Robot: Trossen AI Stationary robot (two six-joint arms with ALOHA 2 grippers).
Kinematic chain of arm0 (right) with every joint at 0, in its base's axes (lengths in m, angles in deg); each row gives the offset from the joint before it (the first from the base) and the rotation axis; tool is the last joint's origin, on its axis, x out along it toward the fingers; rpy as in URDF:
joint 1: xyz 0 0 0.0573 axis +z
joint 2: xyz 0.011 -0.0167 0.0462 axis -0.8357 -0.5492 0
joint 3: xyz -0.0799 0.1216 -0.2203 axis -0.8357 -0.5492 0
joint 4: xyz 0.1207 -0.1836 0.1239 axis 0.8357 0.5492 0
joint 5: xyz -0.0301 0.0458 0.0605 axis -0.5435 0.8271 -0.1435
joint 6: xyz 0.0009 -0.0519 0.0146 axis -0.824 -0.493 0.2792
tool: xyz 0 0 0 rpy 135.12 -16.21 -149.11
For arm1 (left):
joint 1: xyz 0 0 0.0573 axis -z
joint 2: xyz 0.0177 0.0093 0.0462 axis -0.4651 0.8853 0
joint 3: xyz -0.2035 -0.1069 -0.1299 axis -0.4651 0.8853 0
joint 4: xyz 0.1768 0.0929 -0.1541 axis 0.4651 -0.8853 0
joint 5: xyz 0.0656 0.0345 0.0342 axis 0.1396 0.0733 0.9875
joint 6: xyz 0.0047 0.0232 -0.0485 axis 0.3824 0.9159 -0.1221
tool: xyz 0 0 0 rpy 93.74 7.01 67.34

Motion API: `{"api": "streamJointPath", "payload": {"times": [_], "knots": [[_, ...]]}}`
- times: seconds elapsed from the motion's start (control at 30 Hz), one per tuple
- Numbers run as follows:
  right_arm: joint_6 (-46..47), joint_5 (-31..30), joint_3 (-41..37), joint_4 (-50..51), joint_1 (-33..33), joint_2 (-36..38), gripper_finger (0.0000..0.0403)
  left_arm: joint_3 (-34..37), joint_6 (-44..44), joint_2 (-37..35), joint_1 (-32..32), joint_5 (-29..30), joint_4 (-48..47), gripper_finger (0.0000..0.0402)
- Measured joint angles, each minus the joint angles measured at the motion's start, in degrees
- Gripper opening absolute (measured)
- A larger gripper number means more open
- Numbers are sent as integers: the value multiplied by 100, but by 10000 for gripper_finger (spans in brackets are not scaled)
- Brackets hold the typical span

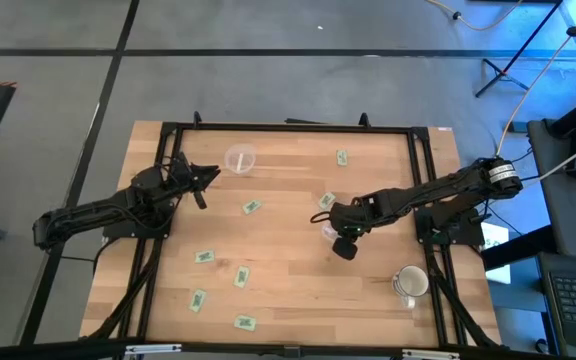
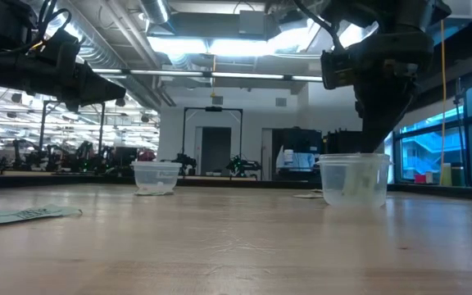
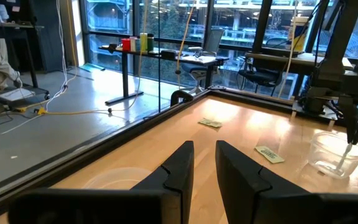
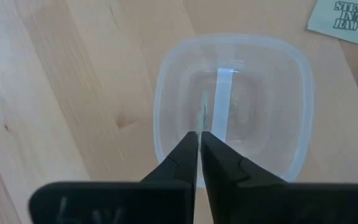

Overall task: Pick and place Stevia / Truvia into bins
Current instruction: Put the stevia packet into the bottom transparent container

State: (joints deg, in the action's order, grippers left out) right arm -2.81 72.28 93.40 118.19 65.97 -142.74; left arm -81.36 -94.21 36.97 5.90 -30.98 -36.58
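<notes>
Presently right end effector (image 4: 199, 135) nearly clenched — packet (image 4: 204, 115) edge-on, upright inside cup (image 4: 166, 81).

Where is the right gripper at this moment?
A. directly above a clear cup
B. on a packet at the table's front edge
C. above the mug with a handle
A: in the right wrist view the right gripper points down into the clear cup.
</notes>
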Motion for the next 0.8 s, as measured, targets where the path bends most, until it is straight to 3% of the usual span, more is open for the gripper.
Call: {"api": "streamJointPath", "payload": {"times": [0.43,0.8], "knots": [[-187,-1,55,31,0,0,26,2,0,0,-1,1,-2,63],[-1216,-545,1063,665,-190,1,27,2,0,2,2,0,-2,63]]}}
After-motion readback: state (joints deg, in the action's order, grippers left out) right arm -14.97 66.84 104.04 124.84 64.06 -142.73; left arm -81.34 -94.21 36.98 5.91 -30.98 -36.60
